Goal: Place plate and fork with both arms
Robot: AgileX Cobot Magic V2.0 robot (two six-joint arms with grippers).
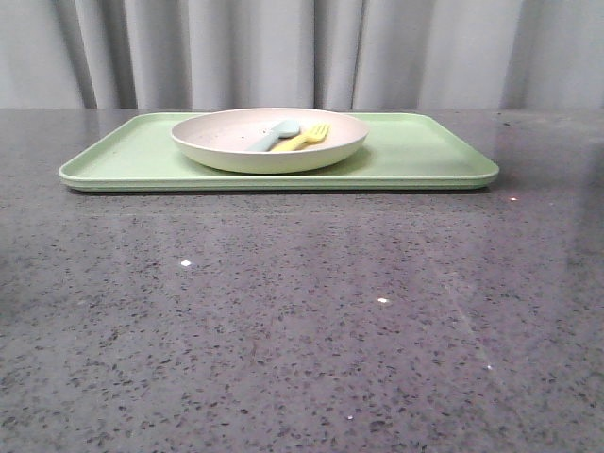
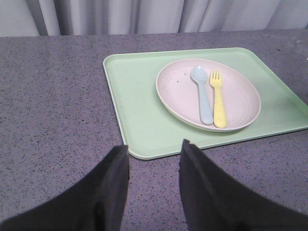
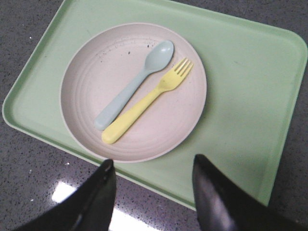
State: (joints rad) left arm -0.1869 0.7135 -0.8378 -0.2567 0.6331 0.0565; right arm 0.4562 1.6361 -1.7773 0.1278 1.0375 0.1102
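Both grippers hang spread and empty above the speckled grey stone table point(image 1: 302, 330): the left gripper point(image 2: 154, 159) short of the green tray's near corner, the right gripper point(image 3: 153, 174) poised just past the plate's rim. Neither arm shows in the front view.

Seen from the front, the plate point(image 1: 269, 142) sits on the light green tray point(image 1: 425, 156), a little toward nine o'clock of its centre. Inside the plate, the yellow fork point(image 3: 147, 101) lies beside a pale blue-grey spoon point(image 3: 134, 85), nearly parallel and close; whether they touch is unclear.

Shallow, round and off-white with faint speckles, the plate looks rigid and light; its raised rim seems the likeliest place to pinch. Smooth plastic and a chunky handle suggest the fork will be light but slippery, best taken across the handle's middle, on the side away from the spoon. Matte and flat, the tray has rounded corners and a low lip.
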